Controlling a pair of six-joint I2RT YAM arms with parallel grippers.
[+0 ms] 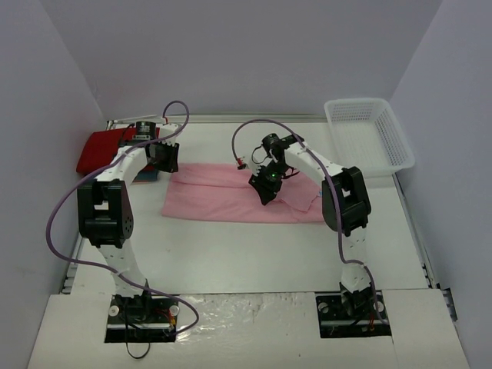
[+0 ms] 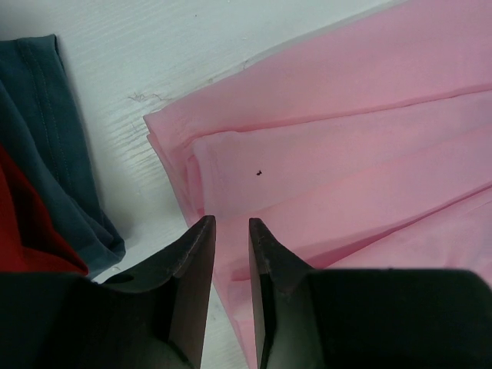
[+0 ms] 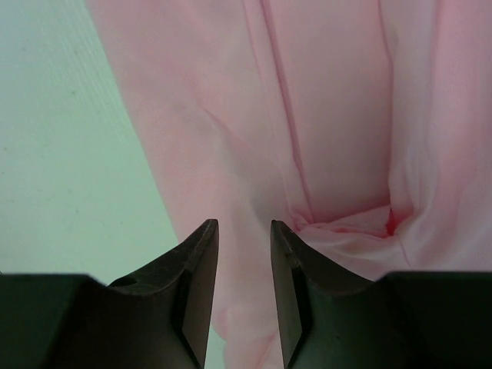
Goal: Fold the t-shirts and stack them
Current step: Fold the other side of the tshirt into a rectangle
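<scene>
The pink t-shirt [image 1: 231, 201] lay mid-frame on the counter [image 1: 254, 261], long axis left to right; the left gripper [image 1: 167, 163] hovered at its upper-left corner, the right gripper [image 1: 264, 187] over its right-centre creases; both had jaws slightly parted, holding nothing.

Table [image 1: 254, 254] near side free, pink shirt [image 1: 215, 201] across mid, basket [image 1: 365, 138] far R corner, red shirt [image 1: 98, 150] far L.
</scene>
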